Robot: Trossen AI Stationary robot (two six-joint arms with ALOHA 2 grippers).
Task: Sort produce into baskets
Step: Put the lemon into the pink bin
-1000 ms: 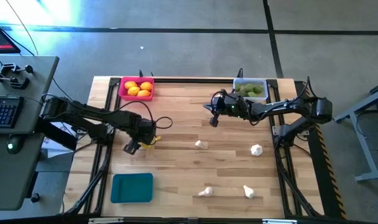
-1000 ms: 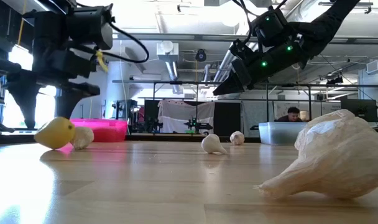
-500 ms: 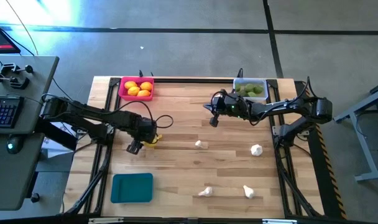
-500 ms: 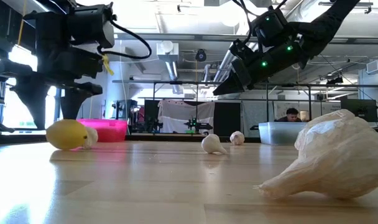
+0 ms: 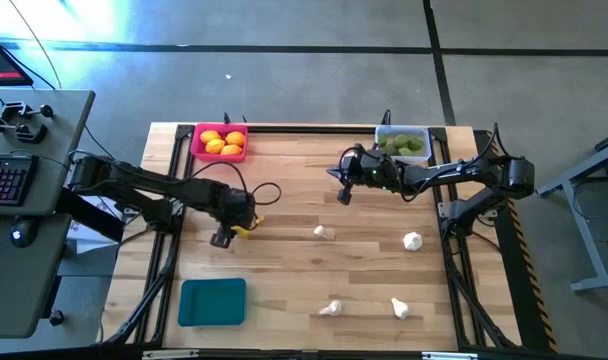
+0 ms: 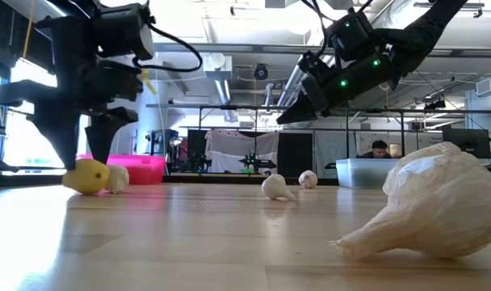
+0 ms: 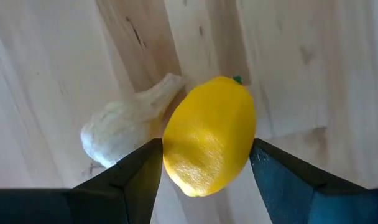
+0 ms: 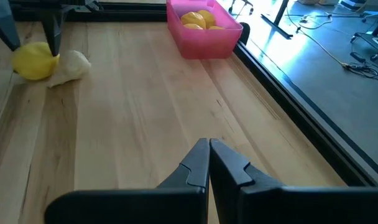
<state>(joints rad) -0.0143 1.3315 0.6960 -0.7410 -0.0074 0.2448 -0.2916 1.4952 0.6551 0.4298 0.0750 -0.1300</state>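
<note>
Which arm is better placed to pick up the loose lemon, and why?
The left: its gripper is open with a finger on each side of the lemon. The right gripper is shut and hangs farther off.

No readable text or labels anywhere
</note>
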